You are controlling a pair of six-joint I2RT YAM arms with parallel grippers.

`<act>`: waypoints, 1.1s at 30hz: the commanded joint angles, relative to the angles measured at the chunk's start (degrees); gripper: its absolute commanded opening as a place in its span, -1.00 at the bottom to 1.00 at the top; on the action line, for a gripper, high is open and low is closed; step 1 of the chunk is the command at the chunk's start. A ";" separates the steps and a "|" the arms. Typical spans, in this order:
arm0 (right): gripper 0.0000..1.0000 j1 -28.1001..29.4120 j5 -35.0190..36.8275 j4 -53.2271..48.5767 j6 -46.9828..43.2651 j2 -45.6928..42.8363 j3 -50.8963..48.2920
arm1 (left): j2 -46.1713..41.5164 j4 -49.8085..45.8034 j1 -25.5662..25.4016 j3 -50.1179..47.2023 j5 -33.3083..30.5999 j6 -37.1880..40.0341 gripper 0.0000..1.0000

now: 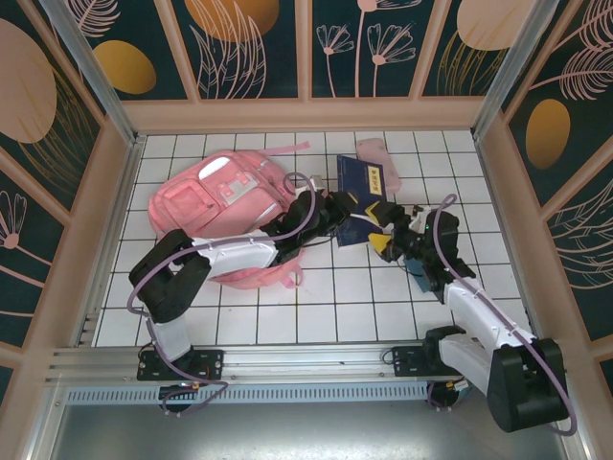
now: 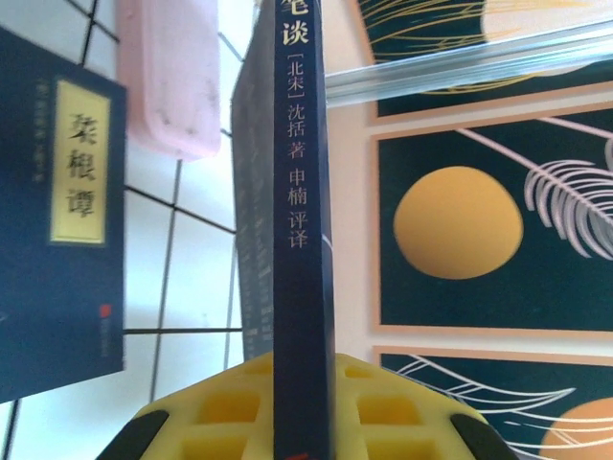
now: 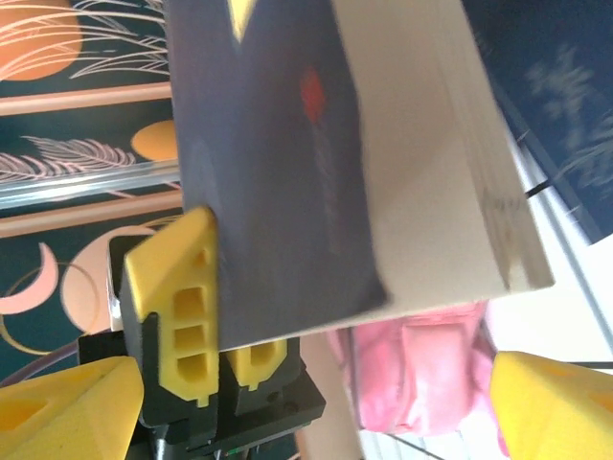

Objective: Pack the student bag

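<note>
The student bag (image 1: 230, 206), a big pink backpack, lies flat on the tiled table at the left; part of it shows as the student bag (image 3: 431, 383) in the right wrist view. My left arm reaches across it to the right. My left gripper (image 1: 347, 216) is shut on a dark blue book (image 1: 362, 225), held roughly flat above the table. In the left wrist view the book's spine (image 2: 305, 240) stands clamped between my yellow fingers (image 2: 211, 412). My right gripper (image 1: 391, 241) is open just right of the book, its fingertips (image 3: 556, 402) spread wide and off the book's cover (image 3: 287, 172).
A second blue book (image 1: 366, 177) lies flat behind the held one, seen as the flat book (image 2: 57, 220) by the left wrist. A small pink pencil pouch (image 1: 374, 151) rests beyond it near the back wall. Wooden walls enclose the table on three sides.
</note>
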 commanded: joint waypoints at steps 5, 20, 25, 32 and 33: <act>0.85 7.24 15.99 19.98 10.46 1.17 -2.31 | -4.35 9.28 -0.24 -0.60 -2.63 -2.69 -1.00; 0.29 9.68 24.31 33.32 19.12 11.08 0.69 | -4.12 16.26 -0.24 -3.25 -4.06 -9.31 -1.00; 0.07 10.13 24.86 35.88 21.18 13.83 1.60 | -3.74 16.05 -0.19 -3.32 -3.72 -9.67 -1.00; -0.32 10.22 26.86 37.18 22.39 13.47 0.56 | -3.05 15.11 -0.15 -3.51 -3.39 -9.29 -0.99; -0.43 10.16 27.24 37.30 22.05 13.24 0.51 | -2.78 14.46 -0.22 -3.31 -3.19 -8.95 -0.96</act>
